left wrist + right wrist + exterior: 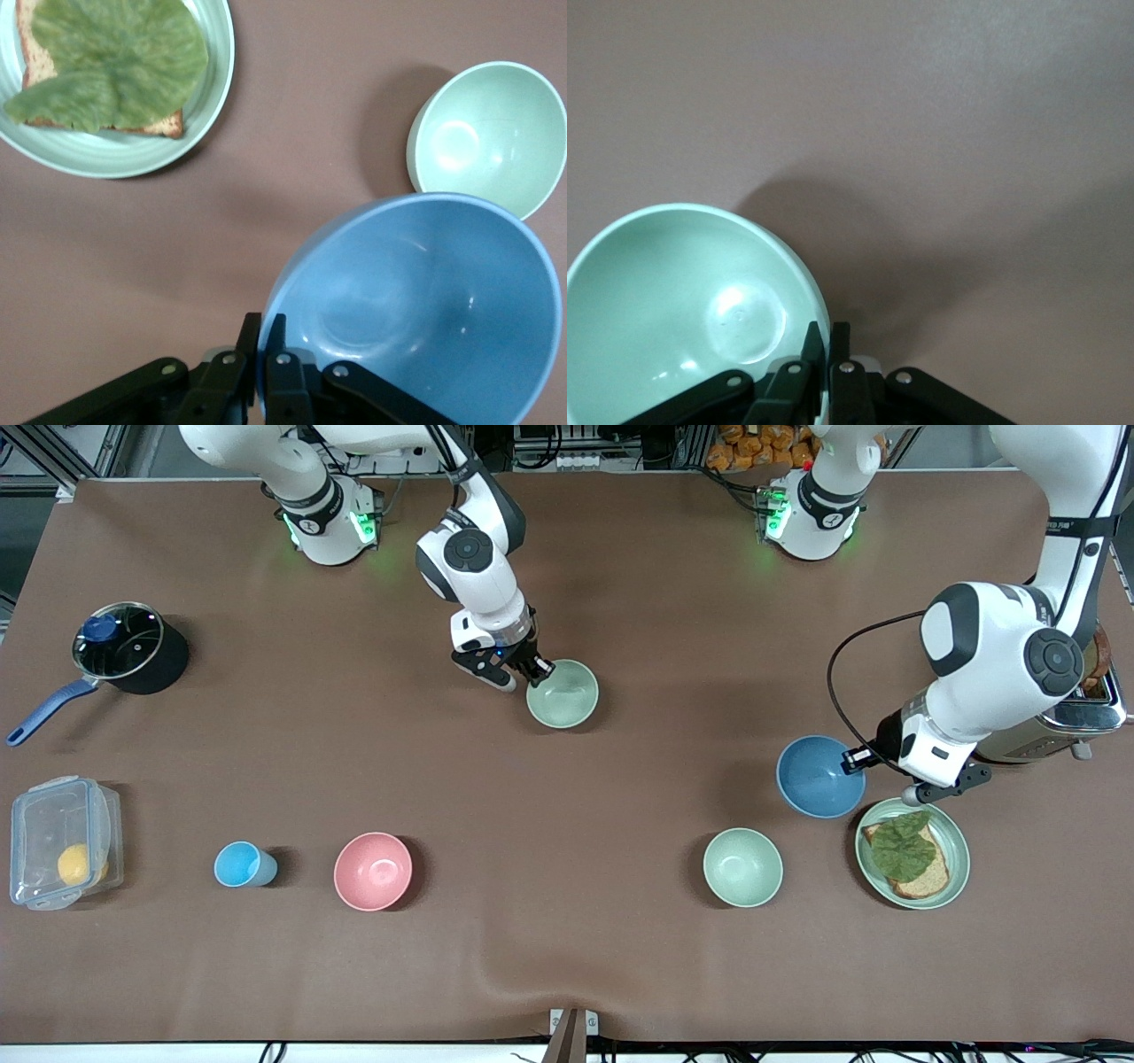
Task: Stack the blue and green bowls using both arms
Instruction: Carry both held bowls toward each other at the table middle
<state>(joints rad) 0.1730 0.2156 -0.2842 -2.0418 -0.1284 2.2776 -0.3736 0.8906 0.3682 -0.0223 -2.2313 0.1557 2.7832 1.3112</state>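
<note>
In the front view, the left gripper (858, 759) is clamped on the rim of the round matte mid-blue bowl (817, 777), which is lifted beside the wide pale green plate (957, 864) carrying toast with a lettuce leaf (905, 846). The right gripper (539, 673) pinches the rim of a round pale sage-green bowl (564, 694) over the middle of the brown table (567, 957). A second sage-green bowl (742, 867) sits nearer the camera than the blue one. Printing on the left arm is too small to read. In the left wrist view, the fingers (275, 350) are closed on the blue bowl's rim (425, 305), which is tilted beside the second green bowl (492, 133) and near the plate (217, 80). In the right wrist view, the fingers (839, 345) grip the green bowl's edge (673, 310); no labels are visible.
</note>
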